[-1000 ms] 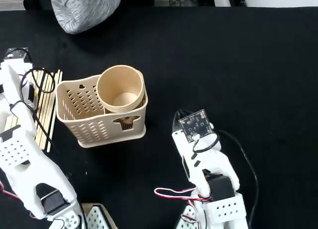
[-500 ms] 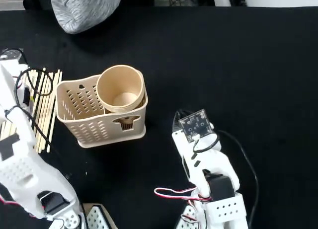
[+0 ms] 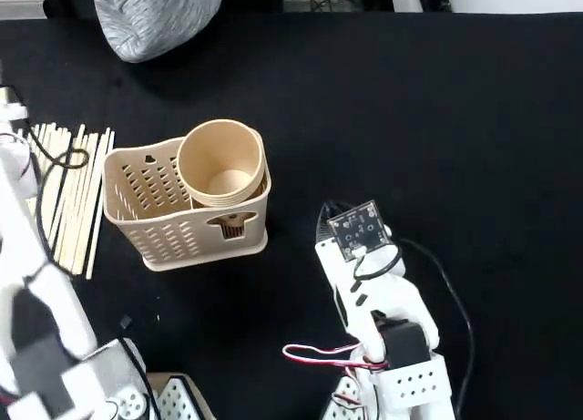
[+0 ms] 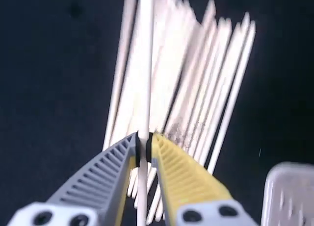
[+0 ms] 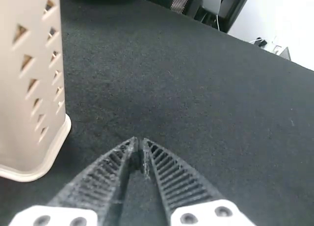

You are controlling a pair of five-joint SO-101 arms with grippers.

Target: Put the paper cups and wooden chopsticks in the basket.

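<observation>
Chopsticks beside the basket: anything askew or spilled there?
Nothing spilled. The chopsticks lie roughly parallel on the table beside the basket; the left jaws are shut on one stick.

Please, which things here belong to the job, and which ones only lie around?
For the job:
basket
paper cups inside it
wooden chopsticks beside it
one chopstick pinched in the left gripper

Just lying about:
grey bundle at the far edge of the table

The right gripper (image 5: 140, 146), jaws closed, is near the basket (image 5: 29, 88).
</observation>
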